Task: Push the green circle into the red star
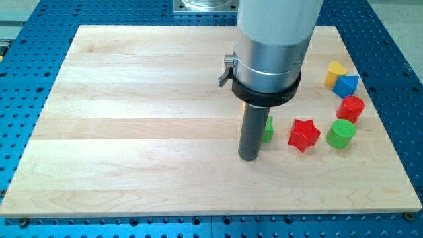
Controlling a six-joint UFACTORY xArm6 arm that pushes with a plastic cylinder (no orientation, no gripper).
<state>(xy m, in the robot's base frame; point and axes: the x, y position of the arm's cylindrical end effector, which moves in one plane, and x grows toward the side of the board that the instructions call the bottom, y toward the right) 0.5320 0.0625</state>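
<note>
Resting on the wooden board (132, 119), my tip (249, 158) sits a little to the view's right of the board's centre, at the lower end of a straight dark rod (251, 132) that hangs from a wide silver cylinder (271, 39) with a black collar (266, 96). The rod carries no jaws at all, so nothing opens, closes or clamps; it is a bare stick whose end meets the wood.

From my tip, a green block (268, 129) lies at about one o'clock, just beside the rod and partly hidden behind it, so its shape cannot be made out, nor whether the rod touches it. The red star (304, 135) lies at about two o'clock from my tip, near the hidden green block but apart from it.

The green circle (341, 133) stands at three o'clock from the red star, near it with a narrow strip of bare wood between them. A red cylinder-like block (351, 108) sits at one o'clock from the green circle, just beside it. Further toward the view's top, a blue block (346, 84) with an angular outline sits at twelve o'clock from that red block, and a yellow block (334, 73) lies at ten o'clock from the blue one, touching it or nearly so.

A blue perforated table (26, 79) surrounds the board on all sides.
</note>
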